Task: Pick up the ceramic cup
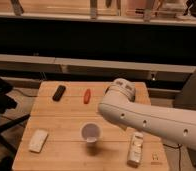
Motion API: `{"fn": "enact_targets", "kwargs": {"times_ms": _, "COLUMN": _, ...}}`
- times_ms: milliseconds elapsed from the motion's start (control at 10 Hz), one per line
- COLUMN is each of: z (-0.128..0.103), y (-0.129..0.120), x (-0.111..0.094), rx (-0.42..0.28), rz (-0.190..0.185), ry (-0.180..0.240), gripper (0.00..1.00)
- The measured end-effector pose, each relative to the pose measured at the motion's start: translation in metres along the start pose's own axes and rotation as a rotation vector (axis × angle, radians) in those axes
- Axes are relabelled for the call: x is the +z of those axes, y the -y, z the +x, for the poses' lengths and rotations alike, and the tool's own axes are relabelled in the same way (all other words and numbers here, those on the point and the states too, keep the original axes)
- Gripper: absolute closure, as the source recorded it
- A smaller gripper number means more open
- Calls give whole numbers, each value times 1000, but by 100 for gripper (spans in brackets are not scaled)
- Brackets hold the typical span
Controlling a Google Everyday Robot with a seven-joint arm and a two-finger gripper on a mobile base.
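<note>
Right, nearest us a white bottle [135, 149] lies at the surface's [66, 117] front right and a pale flat block [38, 140] at front left. Between them the ceramic cup [90, 133] stands upright, untouched. The white arm [141, 117] hangs above. Farther back lie a red oblong [86, 96] and a black one [58, 92]. The pincer is out of sight, its fingers apart.

Robot lab or workshop, likely: white robot arm [151, 119] over small wooden bench [66, 120], black stand [1, 97] at left, long ledges [66, 62] behind.
</note>
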State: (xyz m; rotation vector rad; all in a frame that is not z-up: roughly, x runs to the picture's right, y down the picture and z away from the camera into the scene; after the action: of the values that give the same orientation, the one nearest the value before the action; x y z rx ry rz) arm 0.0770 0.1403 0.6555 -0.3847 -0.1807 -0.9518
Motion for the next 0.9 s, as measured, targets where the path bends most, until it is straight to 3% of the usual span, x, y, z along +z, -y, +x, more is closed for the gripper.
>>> {"fn": "enact_targets", "kwargs": {"times_ms": 600, "z": -8, "y": -1, "x": 8, "rx": -81, "rz": 22, "ry": 18, "gripper": 20}}
{"fn": "enact_targets", "kwargs": {"times_ms": 900, "z": -17, "y": -4, "x": 22, "rx": -119, "rz": 30, "ry": 29, "gripper": 20}}
